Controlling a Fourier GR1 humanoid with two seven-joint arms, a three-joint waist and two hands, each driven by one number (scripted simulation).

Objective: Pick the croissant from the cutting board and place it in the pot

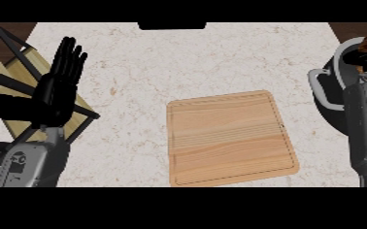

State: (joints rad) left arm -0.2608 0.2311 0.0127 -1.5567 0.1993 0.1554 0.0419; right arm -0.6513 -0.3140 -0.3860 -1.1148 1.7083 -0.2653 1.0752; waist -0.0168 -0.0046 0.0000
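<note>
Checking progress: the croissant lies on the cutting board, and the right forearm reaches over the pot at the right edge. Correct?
Not quite: the head view shows no croissant on the cutting board, only bare wood. The right forearm does reach over the pot at the right edge.

- The tabletop [143, 77] is pale marbled stone with faint brown veining, and it fills most of the head view.
- A light wooden cutting board [229, 138] lies flat on it, right of the middle and toward the near edge (slightly turned, with a groove running round its border).
- A black pot [328, 114] with a grey handle stands at the right edge, partly cut off.
- A black-framed rack [18, 68] with pale wood panels sits at the left edge.
- A dark flat thing [172, 25] shows at the far edge.
</note>
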